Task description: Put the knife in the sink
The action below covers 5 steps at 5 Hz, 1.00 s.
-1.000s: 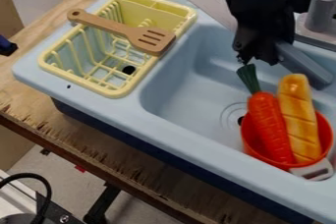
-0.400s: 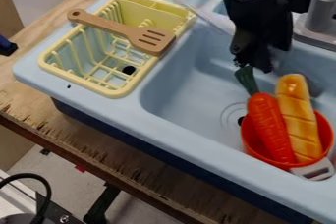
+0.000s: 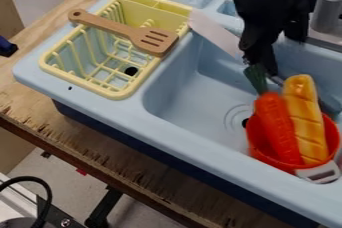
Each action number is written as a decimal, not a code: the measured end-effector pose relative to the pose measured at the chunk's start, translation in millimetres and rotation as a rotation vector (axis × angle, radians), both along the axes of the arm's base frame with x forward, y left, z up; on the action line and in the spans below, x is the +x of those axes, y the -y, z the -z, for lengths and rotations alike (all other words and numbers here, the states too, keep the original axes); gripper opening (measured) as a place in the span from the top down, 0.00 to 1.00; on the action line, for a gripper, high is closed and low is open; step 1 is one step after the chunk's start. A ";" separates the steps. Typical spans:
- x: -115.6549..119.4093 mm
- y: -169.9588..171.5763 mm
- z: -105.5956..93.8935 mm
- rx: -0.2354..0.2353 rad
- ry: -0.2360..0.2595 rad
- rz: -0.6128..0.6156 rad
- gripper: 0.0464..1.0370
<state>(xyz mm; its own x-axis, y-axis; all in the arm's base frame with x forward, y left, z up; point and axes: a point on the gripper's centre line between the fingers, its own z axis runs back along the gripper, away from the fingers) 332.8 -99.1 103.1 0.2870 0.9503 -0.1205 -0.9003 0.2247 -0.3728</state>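
Above the sink (image 3: 198, 103), toward the top right of the view, we see the gripper (image 3: 261, 67) hanging down with its jaws open, letting go of the knife (image 3: 214, 33). We find the pale blade slanting out on the left of the jaws, its end by the far right corner of the rack (image 3: 115, 94), and the grey handle (image 3: 328, 104) running down to the right, partly behind the bread (image 3: 304, 114). We cannot tell whether the blade touches the rack.

Below the gripper, at the right of the sink, we have the red pot (image 3: 255, 148), its pale grip (image 3: 320, 173) facing the near edge. We see the carrot (image 3: 276, 126) and the bread leaning side by side in it, both standing out over the rim. The carrot's green top reaches up to the jaws, and we cannot tell if they touch.

On the left, we see the yellow rack with the wooden spatula (image 3: 152, 39) lying across its top, slotted end to the right. Behind the sink at the right, we have the grey tap (image 3: 326, 9). Under it all, we see the wooden table (image 3: 100, 149).
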 end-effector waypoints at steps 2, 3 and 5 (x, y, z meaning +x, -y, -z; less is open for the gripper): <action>8.6 -10.8 -35.7 0.079 0.058 -0.045 0.05; 8.5 -18.6 -51.6 0.168 0.042 0.040 0.05; 2.8 -62.5 -66.3 0.288 -0.022 0.375 0.05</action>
